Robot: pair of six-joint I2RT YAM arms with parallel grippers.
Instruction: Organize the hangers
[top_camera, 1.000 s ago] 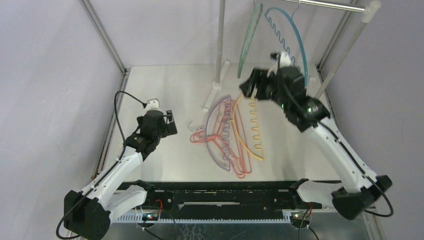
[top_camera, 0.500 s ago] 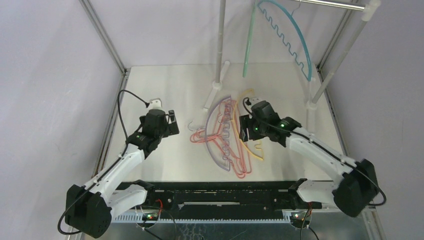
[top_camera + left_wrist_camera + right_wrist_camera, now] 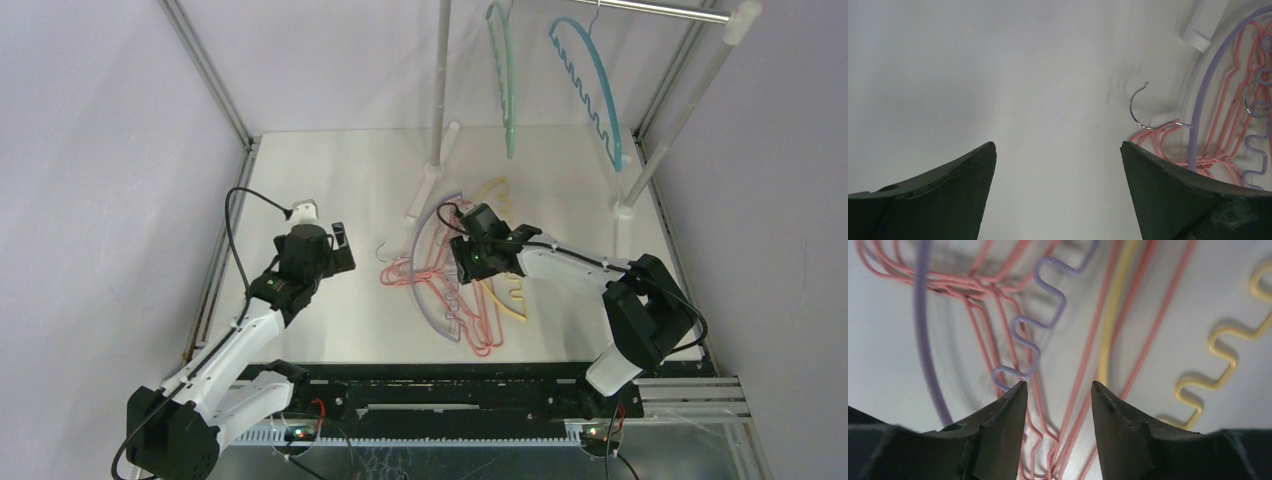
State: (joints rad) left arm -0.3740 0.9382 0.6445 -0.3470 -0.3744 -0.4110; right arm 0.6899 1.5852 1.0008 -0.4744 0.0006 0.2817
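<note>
1. The pile of hangers [image 3: 460,285] lies flat at mid-table, just on the near side of the rack's left pole. It holds a purple hanger [image 3: 923,330] with a wavy arm, several pink hangers [image 3: 998,325] and a yellow hanger [image 3: 1220,365], all interlaced.
2. A teal hanger [image 3: 505,80] and a blue hanger [image 3: 592,90] hang apart from each other on the rail [image 3: 650,10] at the far right.
3. The right gripper [image 3: 1058,395] sits low over the middle of the pile. Its fingers are parted by a narrow gap and clamp nothing. Pink strands lie beneath that gap, and the end of the purple wavy arm lies just left of it. Whether the tips already touch wire is hard to tell.
4. The left gripper [image 3: 1058,165] hovers over the bare table [image 3: 998,75] left of the pile, spread wide and empty. A metal hook [image 3: 1143,107] lies just ahead of it to the right.
5. The step in hand looks like singling out one hanger.
   - The gap spans several pink strands, so closing here would likely drag the tangle.
   - A free stretch is a better grip, such as the purple outer curve or the yellow arm.
   - Lift slowly so the other hangers slide off.
   - The left gripper could pin the pile near the hook.
</note>
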